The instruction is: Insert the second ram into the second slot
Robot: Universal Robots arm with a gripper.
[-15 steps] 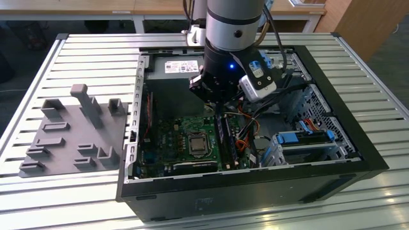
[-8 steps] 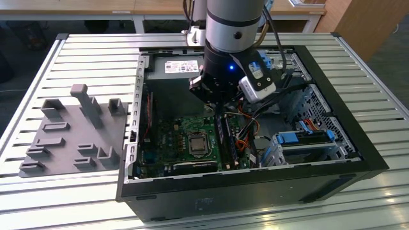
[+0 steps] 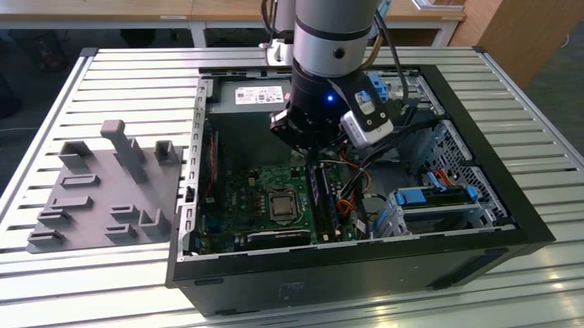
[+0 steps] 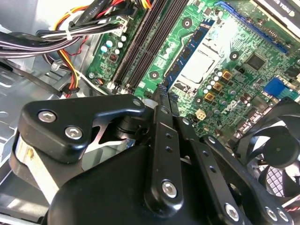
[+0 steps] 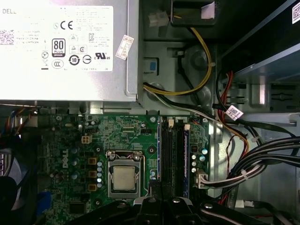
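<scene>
Second ram [image 3: 319,201] upright, 3 o'clock of CPU socket [image 3: 281,205], exterior view. Gripper [image 4: 162,91] fingers together at its end. Light, stiff, fragile; hold by edges.

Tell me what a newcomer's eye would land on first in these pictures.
The robot arm reaching down into the open computer case dominates the exterior view. In the second wrist view its gripper sits at one end of the second ram, a blue-green stick beside the processor socket on the green motherboard. On the exterior view's left, a grey fixture lies on the slatted table.
</scene>
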